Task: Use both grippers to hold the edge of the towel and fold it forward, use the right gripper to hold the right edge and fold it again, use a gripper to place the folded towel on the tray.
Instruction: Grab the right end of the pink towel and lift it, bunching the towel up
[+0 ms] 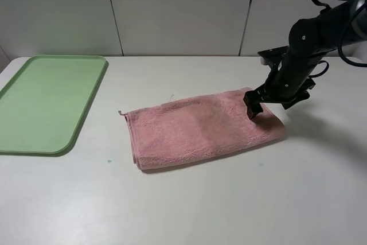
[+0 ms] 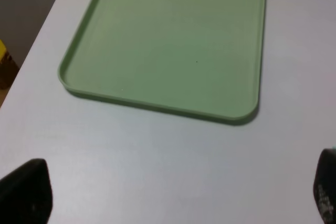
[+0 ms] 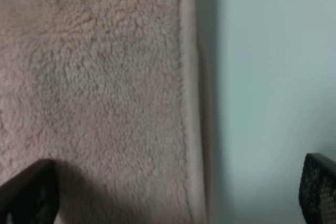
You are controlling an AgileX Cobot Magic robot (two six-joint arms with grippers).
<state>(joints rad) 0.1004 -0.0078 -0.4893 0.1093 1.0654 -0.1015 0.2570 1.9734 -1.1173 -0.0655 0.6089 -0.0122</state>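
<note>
The pink towel [image 1: 200,130] lies folded once into a long strip on the white table, a small loop at its left corner. My right gripper [image 1: 253,107] hovers over the towel's right end, open and empty. In the right wrist view the towel [image 3: 94,87] fills the left part, its stitched hem [image 3: 189,103] runs down the middle, and one dark fingertip stands over the cloth while the other [image 3: 317,190] stands over bare table. The pale-green tray [image 1: 46,101] sits at the far left. The left wrist view shows the tray [image 2: 173,45] and my open left gripper [image 2: 178,192], empty above bare table.
A white panelled wall stands behind the table. The table [image 1: 229,210] is white, with small marks near the towel. The left arm is outside the exterior high view.
</note>
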